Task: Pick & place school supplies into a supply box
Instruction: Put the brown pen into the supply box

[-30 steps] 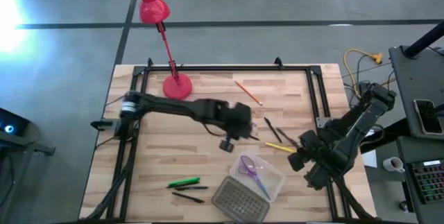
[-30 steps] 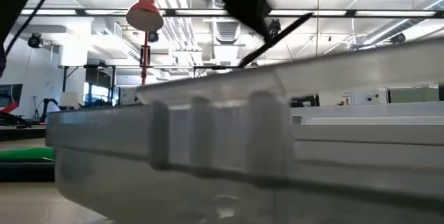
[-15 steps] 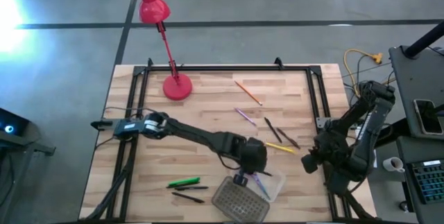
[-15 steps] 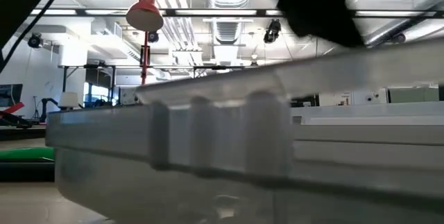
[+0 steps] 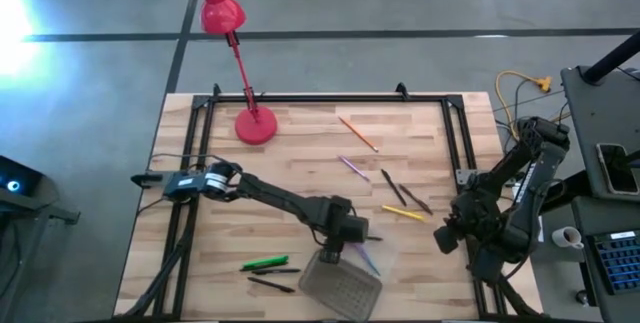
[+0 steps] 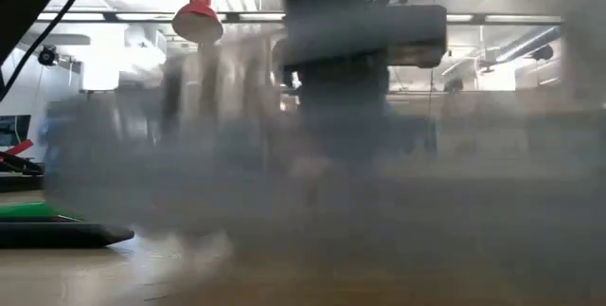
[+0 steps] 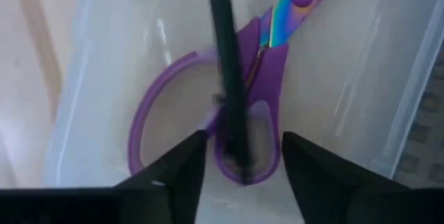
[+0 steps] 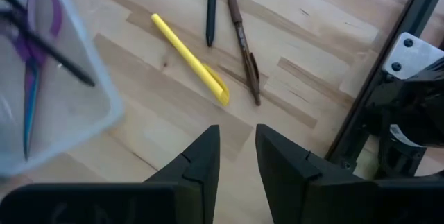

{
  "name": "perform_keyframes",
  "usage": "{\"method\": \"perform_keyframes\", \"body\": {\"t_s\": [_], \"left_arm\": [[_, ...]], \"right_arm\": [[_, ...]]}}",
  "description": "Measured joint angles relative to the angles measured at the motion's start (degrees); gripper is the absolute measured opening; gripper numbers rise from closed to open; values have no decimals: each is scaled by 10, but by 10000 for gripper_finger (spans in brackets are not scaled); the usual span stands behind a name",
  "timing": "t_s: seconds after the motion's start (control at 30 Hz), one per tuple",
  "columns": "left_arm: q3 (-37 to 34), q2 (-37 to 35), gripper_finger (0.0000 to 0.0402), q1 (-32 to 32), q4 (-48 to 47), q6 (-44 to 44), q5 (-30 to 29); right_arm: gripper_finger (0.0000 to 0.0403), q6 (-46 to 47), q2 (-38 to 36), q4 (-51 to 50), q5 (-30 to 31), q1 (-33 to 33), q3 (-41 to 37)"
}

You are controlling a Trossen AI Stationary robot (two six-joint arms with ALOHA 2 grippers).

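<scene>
the placing step is in hand: the left end effector point(image 7: 239, 158) hangs over the supply box point(image 5: 350, 268) with its fingers spread, and a dark pen point(image 7: 229, 78) lies inside across the purple-handled scissors point(image 7: 263, 64) — apparently let go. next it should lift clear and go for the yellow pencil point(image 8: 191, 59) near the box. the right end effector point(image 8: 232, 156), fingers parted, waits beyond that pencil at the desk point(image 5: 290, 153) edge.
</scene>
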Motion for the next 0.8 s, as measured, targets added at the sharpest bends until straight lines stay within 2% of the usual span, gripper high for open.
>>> {"method": "perform_keyframes", "body": {"t_s": [0.2, 0.37, 0.47, 0.63, 0.8], "left_arm": [[-6, -13, 207, 15, -73, -10, -102], [-31, -39, 208, 56, -101, -11, -116], [-70, -70, 207, 79, -119, -12, -118], [-173, -197, 201, 90, -101, -41, -120], [-307, -367, 195, 58, -72, -139, -119]], "right_arm": [[86, -3, 0, 2, 12, -13, -5], [86, -20, 0, 21, 23, -31, -11], [86, -85, 0, 78, 50, -40, -12], [86, -261, 0, 227, 62, -72, -33], [86, -329, 1, 291, 62, -104, -62]]}}
